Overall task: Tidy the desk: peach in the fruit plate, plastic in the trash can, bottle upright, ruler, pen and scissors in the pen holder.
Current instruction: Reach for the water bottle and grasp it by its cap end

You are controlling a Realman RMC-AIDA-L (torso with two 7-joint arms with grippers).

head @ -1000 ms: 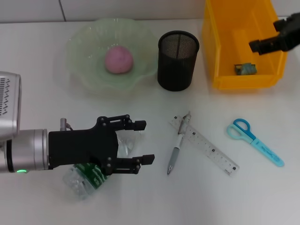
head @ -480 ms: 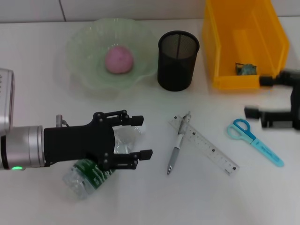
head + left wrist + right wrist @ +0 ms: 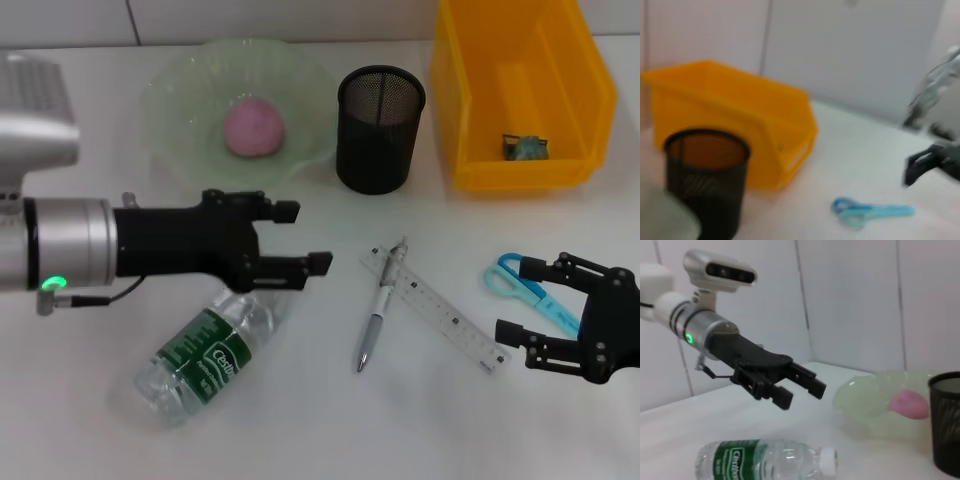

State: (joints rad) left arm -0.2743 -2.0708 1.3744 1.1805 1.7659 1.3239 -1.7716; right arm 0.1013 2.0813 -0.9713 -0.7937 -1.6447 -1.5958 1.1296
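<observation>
The clear bottle (image 3: 205,352) with a green label lies on its side at the front left. My left gripper (image 3: 305,238) hovers open and empty just above and behind it, apart from it. It also shows in the right wrist view (image 3: 804,394), above the bottle (image 3: 765,460). The pink peach (image 3: 253,127) sits in the green fruit plate (image 3: 170,90). A plastic scrap (image 3: 525,147) lies in the yellow bin (image 3: 520,60). The ruler (image 3: 440,312) and pen (image 3: 375,325) lie crossed at centre. My right gripper (image 3: 515,299) is open right beside the blue scissors (image 3: 508,277).
The black mesh pen holder (image 3: 380,128) stands between the plate and the bin. In the left wrist view the holder (image 3: 705,180), the bin (image 3: 740,120), the scissors (image 3: 870,212) and the right gripper (image 3: 930,162) show.
My left gripper has moved back a little above the bottle, leaving it lying. My right gripper has come from over the yellow bin down to the scissors.
</observation>
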